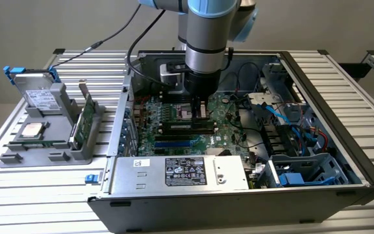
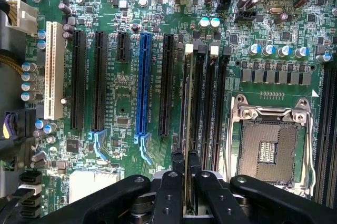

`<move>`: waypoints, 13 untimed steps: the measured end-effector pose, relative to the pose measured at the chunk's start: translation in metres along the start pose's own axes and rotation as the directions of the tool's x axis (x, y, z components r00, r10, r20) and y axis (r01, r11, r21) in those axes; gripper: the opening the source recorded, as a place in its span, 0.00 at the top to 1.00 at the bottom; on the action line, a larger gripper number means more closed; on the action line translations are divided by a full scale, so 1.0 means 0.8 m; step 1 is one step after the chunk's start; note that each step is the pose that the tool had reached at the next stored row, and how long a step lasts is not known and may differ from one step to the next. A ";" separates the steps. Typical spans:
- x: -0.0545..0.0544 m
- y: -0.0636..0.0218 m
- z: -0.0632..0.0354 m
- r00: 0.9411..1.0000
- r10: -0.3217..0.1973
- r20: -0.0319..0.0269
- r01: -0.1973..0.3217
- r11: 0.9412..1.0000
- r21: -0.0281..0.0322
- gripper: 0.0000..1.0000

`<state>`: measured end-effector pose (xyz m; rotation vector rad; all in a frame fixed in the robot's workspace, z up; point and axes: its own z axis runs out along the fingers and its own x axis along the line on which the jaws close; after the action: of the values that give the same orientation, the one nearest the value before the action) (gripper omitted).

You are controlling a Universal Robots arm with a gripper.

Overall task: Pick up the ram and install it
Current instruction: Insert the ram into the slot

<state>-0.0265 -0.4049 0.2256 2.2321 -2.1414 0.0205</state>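
Observation:
The ram shows edge-on in the wrist view as a thin strip running along one of the black memory slots beside the open processor socket. My gripper is shut on the ram, one black finger pressed against each side. Whether the stick is seated in the slot or just above it I cannot tell. In the exterior view my gripper points straight down inside the open computer case, low over the motherboard right at the memory slots.
A grey tray on the exterior view's left holds a hard drive, a processor chip and an upright green expansion card. The power supply fills the case front. Blue cables and drive cages stand to the right.

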 end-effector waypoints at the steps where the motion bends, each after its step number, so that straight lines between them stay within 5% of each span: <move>1: 0.000 0.000 0.000 1.000 0.000 0.000 0.000 1.000 0.000 0.86; 13: 0.000 0.000 0.004 1.000 0.000 0.000 0.000 1.000 0.000 0.86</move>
<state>-0.0265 -0.4050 0.2228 2.2324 -2.1414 0.0205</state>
